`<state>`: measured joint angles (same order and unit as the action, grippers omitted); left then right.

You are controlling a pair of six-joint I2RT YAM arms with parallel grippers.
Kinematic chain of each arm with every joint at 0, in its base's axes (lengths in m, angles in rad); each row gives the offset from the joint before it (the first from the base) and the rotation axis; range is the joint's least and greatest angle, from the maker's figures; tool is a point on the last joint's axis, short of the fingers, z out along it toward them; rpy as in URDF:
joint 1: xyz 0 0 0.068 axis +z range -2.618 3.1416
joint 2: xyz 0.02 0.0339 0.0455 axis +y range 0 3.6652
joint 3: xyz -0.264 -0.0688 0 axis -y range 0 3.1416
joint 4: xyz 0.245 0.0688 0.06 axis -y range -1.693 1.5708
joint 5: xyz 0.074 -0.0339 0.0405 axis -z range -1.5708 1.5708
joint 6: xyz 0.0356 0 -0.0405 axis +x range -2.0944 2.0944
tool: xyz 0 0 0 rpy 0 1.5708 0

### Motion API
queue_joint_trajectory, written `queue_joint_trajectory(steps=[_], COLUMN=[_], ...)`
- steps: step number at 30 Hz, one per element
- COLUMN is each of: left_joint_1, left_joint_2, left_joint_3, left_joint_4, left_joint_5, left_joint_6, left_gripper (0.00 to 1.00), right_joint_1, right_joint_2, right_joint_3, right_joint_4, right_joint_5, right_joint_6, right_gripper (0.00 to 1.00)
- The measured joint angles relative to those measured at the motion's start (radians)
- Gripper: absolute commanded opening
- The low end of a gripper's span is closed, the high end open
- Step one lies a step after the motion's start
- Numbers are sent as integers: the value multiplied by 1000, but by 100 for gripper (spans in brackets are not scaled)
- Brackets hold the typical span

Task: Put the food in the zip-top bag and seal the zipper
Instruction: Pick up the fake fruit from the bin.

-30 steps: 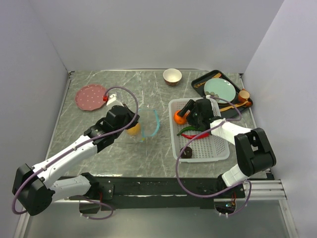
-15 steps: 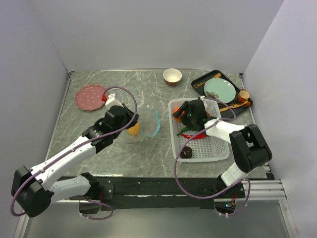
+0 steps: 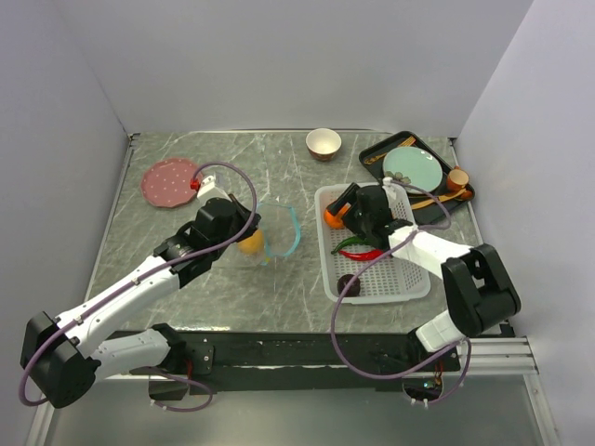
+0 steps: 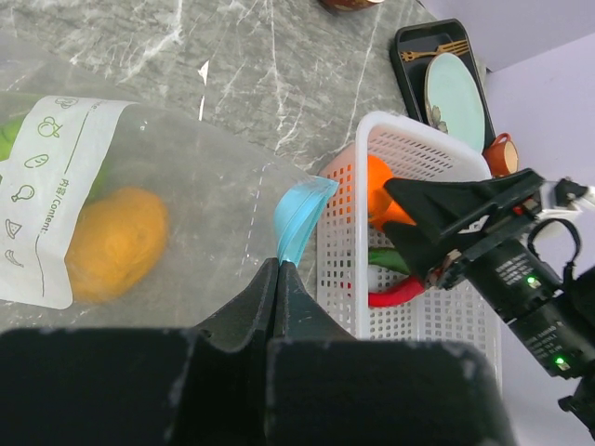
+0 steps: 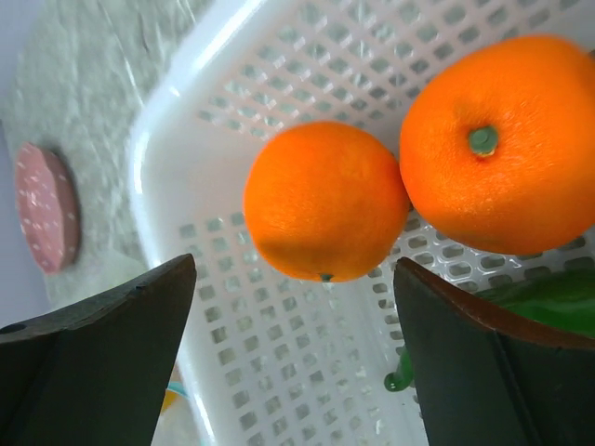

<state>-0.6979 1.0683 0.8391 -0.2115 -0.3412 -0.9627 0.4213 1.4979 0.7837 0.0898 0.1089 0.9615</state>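
Observation:
The clear zip-top bag [image 3: 270, 228] lies mid-table with its teal zipper [image 3: 290, 232] curved open toward the basket. A yellow-orange fruit [image 4: 116, 243] and a green fruit [image 4: 7, 135] show through the bag. My left gripper [image 4: 279, 264] is shut on the zipper [image 4: 299, 218] and holds the mouth up. My right gripper [image 5: 297, 279] is open just above two oranges [image 5: 325, 200] [image 5: 497, 144] in the white basket, not touching them. Red and green chilies [image 3: 364, 249] and a dark brown donut-like piece [image 3: 349, 282] also lie in the basket.
The white perforated basket [image 3: 409, 279] stands right of the bag. A black tray with a teal plate [image 3: 414, 167] and an orange cup sits at the back right. A tan bowl [image 3: 323, 142] stands at the back, a pink plate [image 3: 170, 181] at the back left.
My right gripper has moved within the basket's far left corner over the oranges. The basket has shifted slightly. The left gripper and bag have stayed in place.

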Motion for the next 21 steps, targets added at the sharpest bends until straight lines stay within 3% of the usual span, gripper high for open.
queue_joint_trajectory(steps=[21], left_joint_1=[6], left_joint_2=[0], left_joint_3=[1], left_joint_4=[-20], left_joint_5=[-5], left_joint_6=[0], left_gripper=[1], right_joint_1=[0], right_joint_2=[40], right_joint_3=[86], right_joint_4=[-138], right_joint_5=[149], right_joint_6=[40], right_gripper=[95])
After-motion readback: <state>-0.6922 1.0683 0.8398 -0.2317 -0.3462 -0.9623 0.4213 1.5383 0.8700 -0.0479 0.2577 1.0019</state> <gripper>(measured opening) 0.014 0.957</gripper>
